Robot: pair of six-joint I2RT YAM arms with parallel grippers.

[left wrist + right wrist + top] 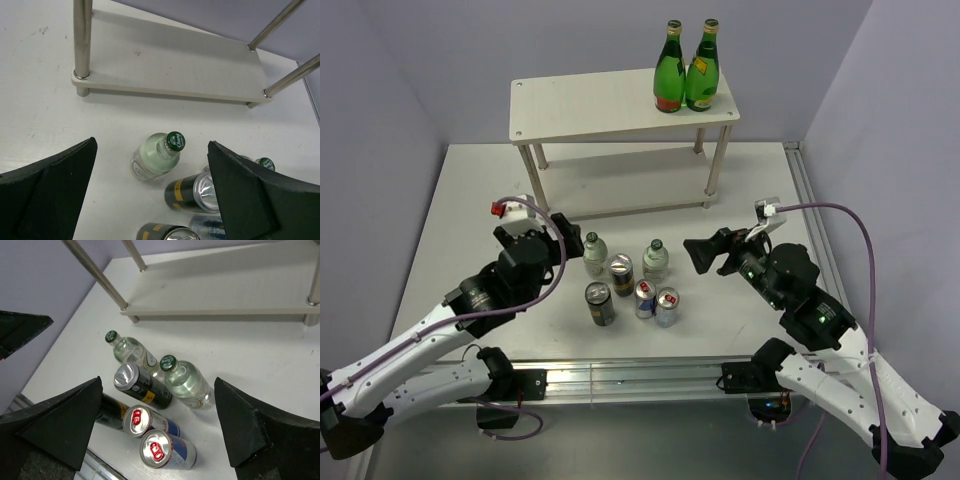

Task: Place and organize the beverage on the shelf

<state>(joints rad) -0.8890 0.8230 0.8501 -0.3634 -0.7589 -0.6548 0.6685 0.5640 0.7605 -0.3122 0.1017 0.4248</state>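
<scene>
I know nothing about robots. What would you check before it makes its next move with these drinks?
1. Left claw open: ok.
2. Right claw open: ok.
3. All six drinks standing upright: ok.
4. Clear bottle lined up under the left claw's opening: ok.
5. Gap between that bottle and the black can wide enough to grip: cannot tell.
6. Lower board bare: ok. The green bottles take only the right end of the top board.
</scene>
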